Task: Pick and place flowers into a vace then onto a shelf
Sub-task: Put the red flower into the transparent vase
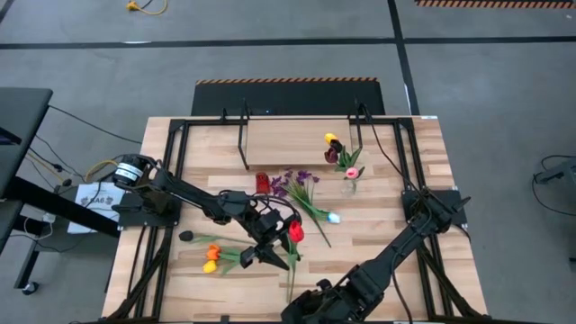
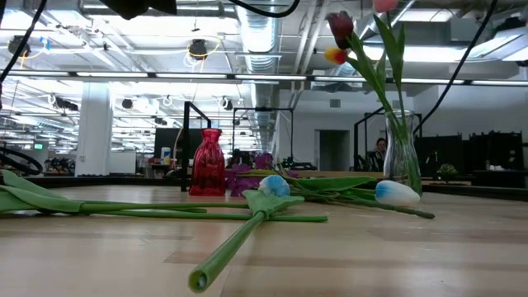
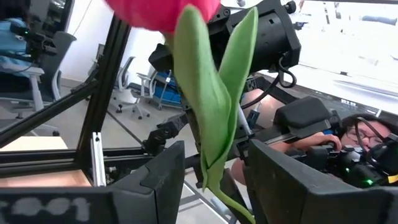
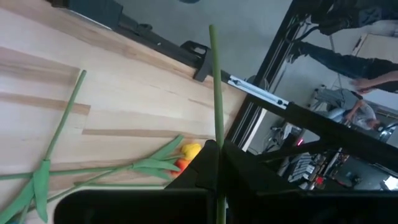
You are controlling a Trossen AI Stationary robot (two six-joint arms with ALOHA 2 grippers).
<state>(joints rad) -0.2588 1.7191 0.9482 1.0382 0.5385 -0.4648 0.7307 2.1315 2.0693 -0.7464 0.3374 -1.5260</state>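
**A:** Near edge first, what's the right arm doing?
**B:** Right jaws are together, clamped on the low end of the red tulip's [image 1: 295, 232] stem [image 4: 216, 93]. From above, the arm's own bulk hides them.
**A:** Left arm?
**B:** Reaches in from the left to mid tabletop [image 1: 207, 297]. Left jaws are apart, either side of that tulip's leaves [image 3: 214, 106] just under the bloom. Can't tell if they're touching the leaves. The bloom is cut off in the wrist view.
**A:** Flower count?
**B:** 9 tulips, 1 purple sprig [image 1: 297, 179].
- 1 red tulip is at the jaws.
- 5 lie on the tabletop. Orange [image 1: 213, 252] and yellow [image 1: 209, 266] are near-left, side by side. A dark one [image 1: 186, 237] is just beyond, hard to make out. Two white ones are at centre.
- 3 stand in the glass vase [image 1: 348, 186], right of centre: yellow, maroon, pink. The pink one is cut off in the low view.

**A:** Vases?
**B:** 2. The red vase [image 1: 262, 183] is beside the sprig, left of the glass one.
**A:** Shelf?
**B:** 1 shelf [image 1: 288, 144], at the far edge, behind both vases.
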